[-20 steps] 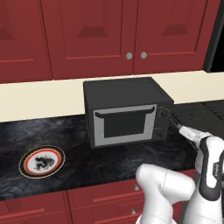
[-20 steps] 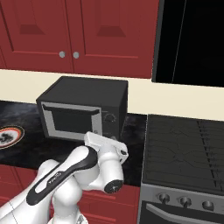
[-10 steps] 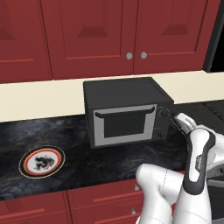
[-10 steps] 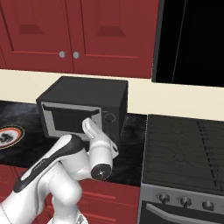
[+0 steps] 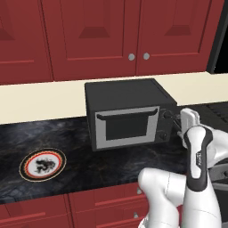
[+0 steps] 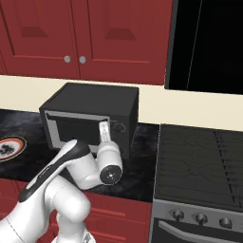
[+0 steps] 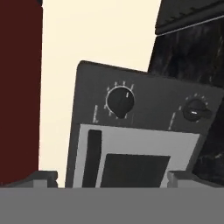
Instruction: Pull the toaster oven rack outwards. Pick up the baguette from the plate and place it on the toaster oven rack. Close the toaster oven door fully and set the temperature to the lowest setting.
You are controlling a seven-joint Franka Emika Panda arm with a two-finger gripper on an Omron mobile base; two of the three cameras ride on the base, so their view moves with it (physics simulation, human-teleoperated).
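On the dark marbled counter (image 5: 111, 164), against the cream backsplash, the oven (image 5: 127, 113) is seen as a matte black box. Its door (image 5: 128, 128) is shut: a light grey panel with a dark window and a dark bar handle along the top edge. Two round black knobs (image 7: 120, 101) are stacked on the narrow panel at the oven's right; faint tick marks are printed around them, but no writing can be read. The plate (image 5: 42, 164), white with a red-orange rim and a dark centre pattern, is set well left of the oven. Red cabinets (image 5: 111, 35) are hung above the oven, and a black stove (image 6: 199, 166) is placed just right of it. The gripper (image 5: 183, 123) is held near the knobs, its fingers spread wide and nothing grasped.
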